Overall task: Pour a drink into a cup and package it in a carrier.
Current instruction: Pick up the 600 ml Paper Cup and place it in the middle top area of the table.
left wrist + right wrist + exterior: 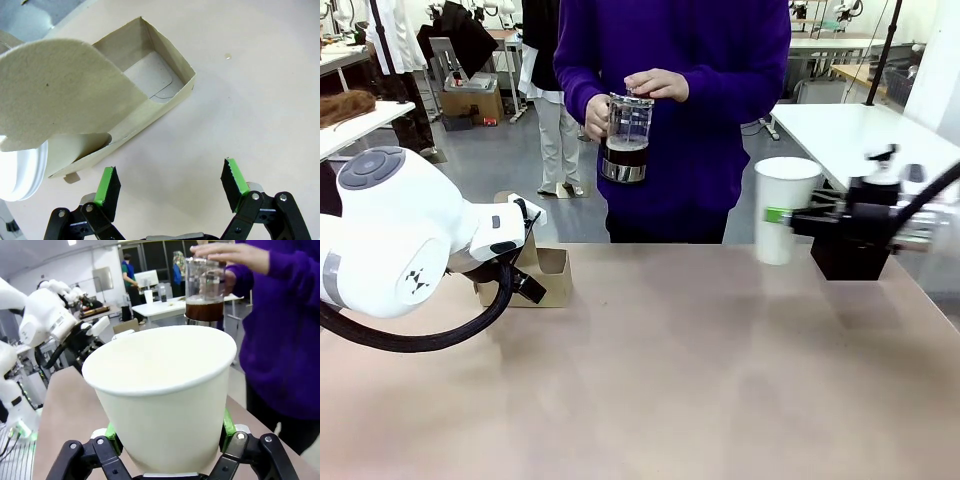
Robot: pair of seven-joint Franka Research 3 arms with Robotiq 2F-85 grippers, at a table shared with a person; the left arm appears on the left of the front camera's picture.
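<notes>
Over the tan table (670,380), at its right, the right gripper (780,215) clamps the cup (785,185) upright; the left gripper (170,182) hangs open beside the carrier (167,105). Pouring looks next (the person holds the drink (624,160)): steady the cup.

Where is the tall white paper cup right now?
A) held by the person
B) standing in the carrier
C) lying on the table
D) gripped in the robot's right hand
D: the right hand is shut on the cup, a finger on each side; the person holds the press pot.
</notes>
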